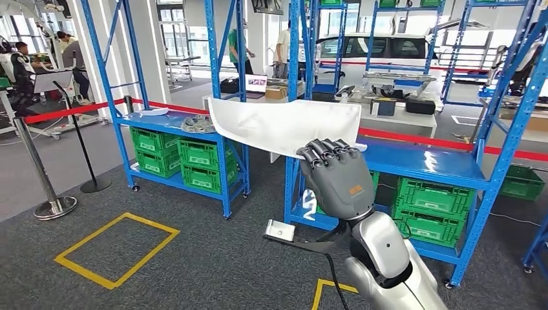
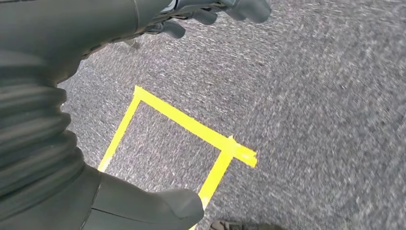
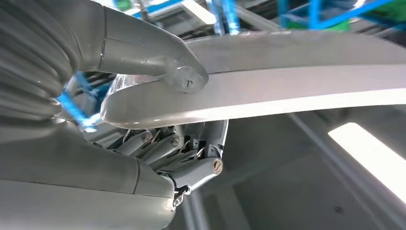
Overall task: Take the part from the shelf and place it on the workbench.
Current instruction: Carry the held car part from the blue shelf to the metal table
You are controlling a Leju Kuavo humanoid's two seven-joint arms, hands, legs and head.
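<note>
A long, curved white panel part [image 1: 284,126] is held up in the air in front of the blue shelves [image 1: 413,161]. My right hand [image 1: 336,174] grips its lower right end, fingers hooked over the edge. In the right wrist view the thumb [image 3: 158,62] presses on one face of the part [image 3: 297,81] and the dark fingers [image 3: 191,160] clamp the other. My left hand [image 2: 95,28] hangs over the grey carpet with its fingers apart and nothing in it.
Blue racks with green crates [image 1: 200,158] stand ahead; another part [image 1: 197,123] lies on the left rack's shelf. Yellow floor squares [image 1: 116,248] mark the carpet. Stanchions with red rope [image 1: 39,168] stand left. People and a white car are behind.
</note>
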